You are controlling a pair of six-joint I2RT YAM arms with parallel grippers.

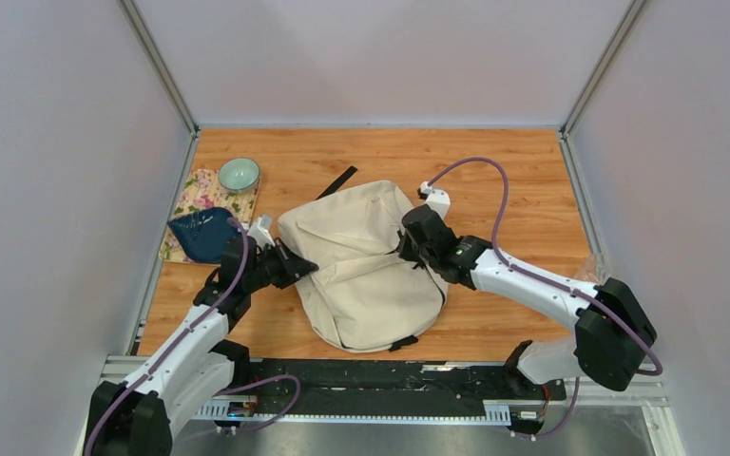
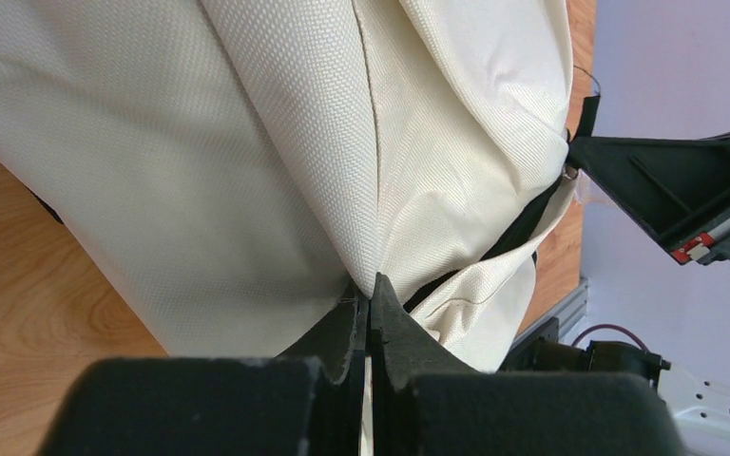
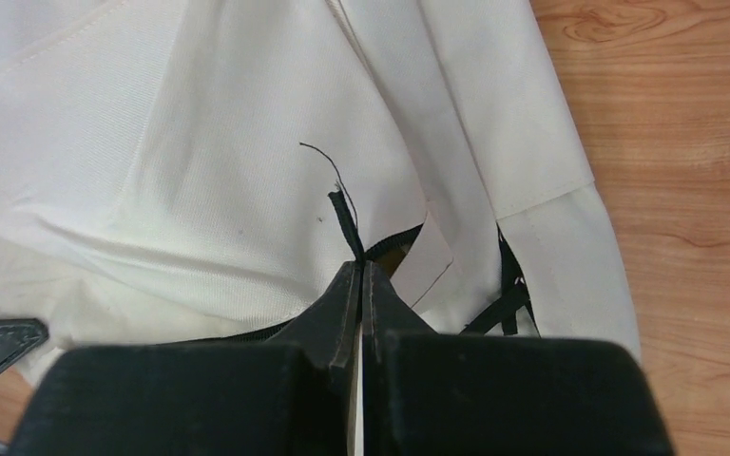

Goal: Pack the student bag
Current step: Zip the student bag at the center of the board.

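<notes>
The student bag [image 1: 366, 275], a large cream fabric backpack, lies flat in the middle of the wooden table. My left gripper [image 1: 308, 269] is at the bag's left edge, shut on a fold of its cream cloth [image 2: 371, 285]. My right gripper [image 1: 407, 249] reaches in from the right and rests on the bag's upper right part. In the right wrist view its jaws [image 3: 361, 268] are shut on a short black zipper pull cord [image 3: 345, 217] beside a black zipper line. The bag's fabric [image 3: 228, 171] fills most of both wrist views.
A dark blue pouch [image 1: 202, 235] lies left of the bag on a floral cloth [image 1: 197, 193], with a pale green bowl [image 1: 239, 174] behind it. A black strap [image 1: 338, 180] sticks out from the bag's far side. Grey walls close in the table on three sides.
</notes>
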